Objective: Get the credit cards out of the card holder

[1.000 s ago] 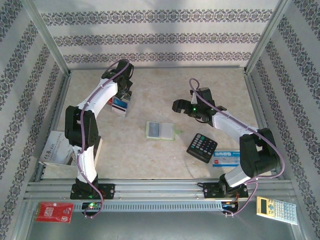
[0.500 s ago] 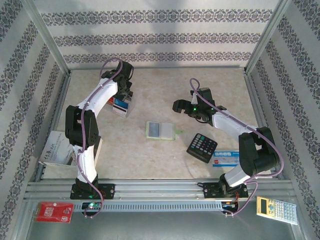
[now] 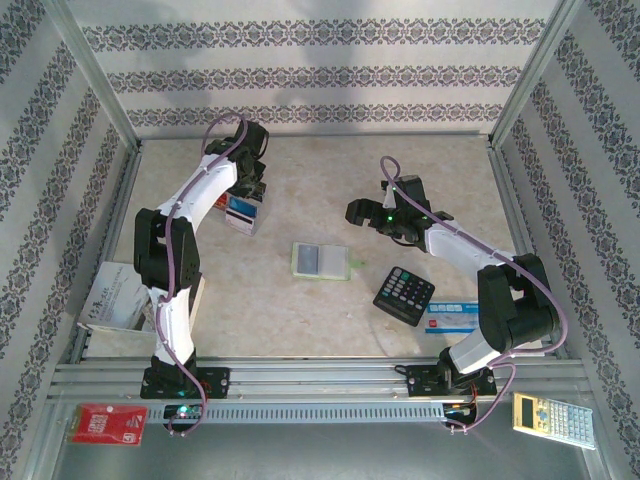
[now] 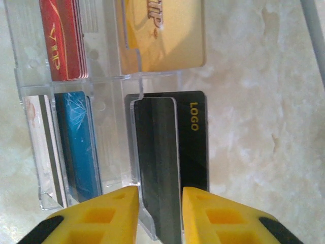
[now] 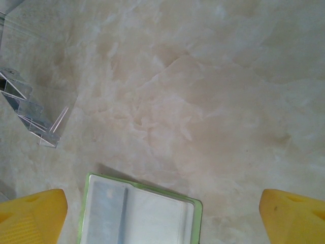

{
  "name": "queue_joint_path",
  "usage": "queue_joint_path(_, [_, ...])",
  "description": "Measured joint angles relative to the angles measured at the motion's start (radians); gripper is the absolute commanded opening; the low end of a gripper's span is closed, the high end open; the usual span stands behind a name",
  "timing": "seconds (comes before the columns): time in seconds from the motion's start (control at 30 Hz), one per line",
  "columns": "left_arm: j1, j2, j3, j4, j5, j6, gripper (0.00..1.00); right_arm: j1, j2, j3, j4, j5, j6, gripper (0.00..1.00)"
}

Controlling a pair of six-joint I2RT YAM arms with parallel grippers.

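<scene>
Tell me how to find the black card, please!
On the far left of the table stands a clear plastic rack with four slots. The black card sits in the slot beside the blue card. Unlike the blue card, the red card and the tan card, it is black with gold LOGO letters.

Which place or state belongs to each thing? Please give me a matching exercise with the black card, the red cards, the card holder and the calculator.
Things:
1 black card
2 red cards
3 clear card holder
4 black calculator
States:
a standing with cards in its slots
b beside the blue-and-white box
c several together in one slot of the clear stand
d marked LOGO in gold letters
Pairs: 1-d, 2-c, 3-a, 4-b
</scene>
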Motion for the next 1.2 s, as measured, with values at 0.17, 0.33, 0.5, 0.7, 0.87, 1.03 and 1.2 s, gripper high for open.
queue_joint_path(0.17, [0.0,-0.001,0.002,0.0,-0.003,0.026,0.31,0.0,0.0,0.0,0.0,0.0,0.001,0.97])
queue_joint_path(0.33, [0.0,-0.012,0.002,0.0,-0.003,0.067,0.33,0.0,0.0,0.0,0.0,0.0,0.003,0.97])
queue_joint_path(0.5, [-0.002,-0.086,-0.041,0.018,-0.003,0.144,0.37,0.003,0.0,0.0,0.0,0.0,0.003,0.97])
queue_joint_path(0.7, [-0.003,-0.266,-0.21,0.101,0.002,0.309,0.52,0.036,0.0,0.0,-0.001,0.002,0.003,0.97])
queue_joint_path(0.87, [-0.003,-0.386,-0.38,0.188,0.01,0.475,0.68,0.09,0.0,0.0,-0.008,0.02,0.005,0.98])
queue_joint_path(1.03, [-0.003,-0.491,-0.558,0.281,0.028,0.624,0.85,0.165,-0.005,0.0,-0.018,0.069,0.02,0.98])
queue_joint_path(1.2, [-0.003,-0.6,-0.706,0.372,0.05,0.734,0.99,0.248,-0.013,0.0,-0.02,0.129,0.042,0.97])
